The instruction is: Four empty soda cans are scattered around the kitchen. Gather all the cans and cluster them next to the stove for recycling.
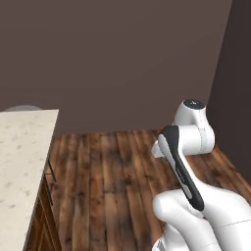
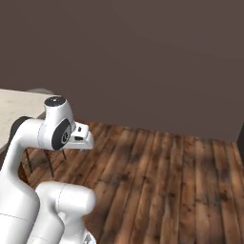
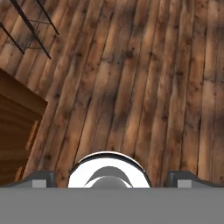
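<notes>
From the left base view I see my arm (image 1: 188, 162) folded up over a wooden floor (image 1: 112, 181), with a pale speckled bench (image 1: 22, 157) along the left edge and a dark wall (image 1: 117, 59) behind. Nothing red sits on the part of the bench I can see, and there is no stove here, so I judge the base is somewhere between pickup and drop-off.

From the right base view the arm rises at lower left, and a corner of the same bench (image 2: 16, 107) shows behind it, with thin dark legs (image 2: 28, 162) under it, perhaps a stool's. More bare floor runs off to the right.

In the hand view I look straight down at the planks. Between the two finger tips (image 3: 41, 178) of the end effector (image 3: 109, 181) sits a round silvery disc ringed with a bright rim, which I take to be the front of my own mobile base, down below. So I read the end effector as open and empty. A brown cabinet (image 3: 15, 131) lies at left.

An empty can is very light, thin-walled and slick. It dents easily, so I would squeeze gently across the mid-body, keep it upright, and avoid jolts while driving.
</notes>
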Tool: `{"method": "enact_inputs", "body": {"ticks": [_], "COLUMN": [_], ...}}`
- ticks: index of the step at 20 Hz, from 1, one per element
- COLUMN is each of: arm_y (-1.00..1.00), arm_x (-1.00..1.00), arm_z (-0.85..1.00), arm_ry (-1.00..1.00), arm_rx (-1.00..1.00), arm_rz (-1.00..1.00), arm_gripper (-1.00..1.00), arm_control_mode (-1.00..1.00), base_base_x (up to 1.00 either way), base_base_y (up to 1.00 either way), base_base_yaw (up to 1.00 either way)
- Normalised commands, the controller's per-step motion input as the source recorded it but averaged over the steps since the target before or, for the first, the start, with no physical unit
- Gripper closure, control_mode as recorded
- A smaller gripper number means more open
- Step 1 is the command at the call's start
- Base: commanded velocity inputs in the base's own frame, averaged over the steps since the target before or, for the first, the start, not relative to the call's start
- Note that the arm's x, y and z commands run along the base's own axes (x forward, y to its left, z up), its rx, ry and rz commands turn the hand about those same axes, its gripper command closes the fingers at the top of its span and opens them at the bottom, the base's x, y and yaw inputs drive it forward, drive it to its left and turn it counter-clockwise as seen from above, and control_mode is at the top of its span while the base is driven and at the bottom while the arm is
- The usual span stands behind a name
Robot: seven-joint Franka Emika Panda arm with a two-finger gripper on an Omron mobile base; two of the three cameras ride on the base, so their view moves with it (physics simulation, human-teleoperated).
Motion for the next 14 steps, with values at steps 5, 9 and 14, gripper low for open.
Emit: {"method": "enact_inputs", "body": {"ticks": [5, 9, 14], "arm_y": [0.00, 0.00, 0.00], "arm_x": [0.00, 0.00, 0.00], "arm_z": [0.00, 0.00, 0.00], "arm_ry": [0.00, 0.00, 0.00], "arm_rx": [0.00, 0.00, 0.00], "arm_rz": [0.00, 0.00, 0.00], "arm_gripper": [-1.00, -1.00, -1.00], "arm_control_mode": [1.00, 1.00, 1.00], "base_base_x": [1.00, 1.00, 1.00], "base_base_y": [-0.23, -0.16, -0.09], "base_base_yaw": [-0.03, -0.02, -0.01]}}
